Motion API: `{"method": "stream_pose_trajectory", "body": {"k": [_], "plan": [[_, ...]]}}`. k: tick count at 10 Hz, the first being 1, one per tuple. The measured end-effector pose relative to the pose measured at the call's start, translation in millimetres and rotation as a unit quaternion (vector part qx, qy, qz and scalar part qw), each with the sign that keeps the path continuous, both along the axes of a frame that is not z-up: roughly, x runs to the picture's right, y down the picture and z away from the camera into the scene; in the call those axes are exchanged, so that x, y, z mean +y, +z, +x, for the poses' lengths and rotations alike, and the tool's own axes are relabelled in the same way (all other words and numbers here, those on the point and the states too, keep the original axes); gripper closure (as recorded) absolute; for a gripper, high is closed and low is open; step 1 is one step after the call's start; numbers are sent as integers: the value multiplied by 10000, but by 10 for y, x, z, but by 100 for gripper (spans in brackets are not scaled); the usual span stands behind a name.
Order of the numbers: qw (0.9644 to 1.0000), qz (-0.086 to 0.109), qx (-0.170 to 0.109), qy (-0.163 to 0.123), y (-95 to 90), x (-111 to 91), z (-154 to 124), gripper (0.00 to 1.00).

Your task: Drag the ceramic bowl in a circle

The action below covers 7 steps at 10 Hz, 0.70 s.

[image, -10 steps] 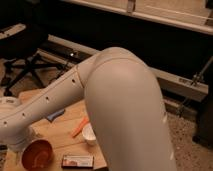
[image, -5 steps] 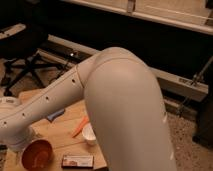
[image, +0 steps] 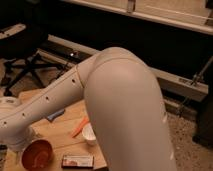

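Camera view, near to far. Bowl (image: 37, 155) sits at the near-left corner of the table (image: 56, 140), upright, orange-brown inside showing, nothing seen in it. Gripper (image: 20, 147) is just left of the bowl, mostly hidden under the wrist; jaws spread wide, released, and whether they touch the rim cannot be told. Packet (image: 77, 161) lies flat just right of the bowl on the near edge. Cup (image: 89, 134) stands a little farther and right, with an orange stick (image: 80, 127) touching or just beside it. Blue item (image: 55, 115) lies farther back, partly under the arm (image: 125, 100), whose elbow fills the middle of the frame. Chair (image: 22, 67) is far left on the floor, off the table. Judgement: the step in hand is getting a hold on the bowl; the circle is not begun. To do it well, seat one jaw inside the rim and one outside, clamp firmly, and keep the bowl flat on the wood while sliding. Keep the circle tight and toward the bare wood behind the bowl: the packet is close on the right, the table's edge close on the near and left sides. Slow, even sweep so the glazed rim does not slip.
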State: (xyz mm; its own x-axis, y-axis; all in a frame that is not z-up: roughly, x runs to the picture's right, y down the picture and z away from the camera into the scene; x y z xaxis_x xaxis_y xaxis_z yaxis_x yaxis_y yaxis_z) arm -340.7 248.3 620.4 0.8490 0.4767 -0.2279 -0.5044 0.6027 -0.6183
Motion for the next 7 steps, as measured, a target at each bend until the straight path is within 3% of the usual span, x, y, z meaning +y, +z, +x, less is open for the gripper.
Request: {"method": "stream_pose_trajectory", "body": {"k": [7], "plan": [[10000,32,-3,-45,17,1,13,20]]}}
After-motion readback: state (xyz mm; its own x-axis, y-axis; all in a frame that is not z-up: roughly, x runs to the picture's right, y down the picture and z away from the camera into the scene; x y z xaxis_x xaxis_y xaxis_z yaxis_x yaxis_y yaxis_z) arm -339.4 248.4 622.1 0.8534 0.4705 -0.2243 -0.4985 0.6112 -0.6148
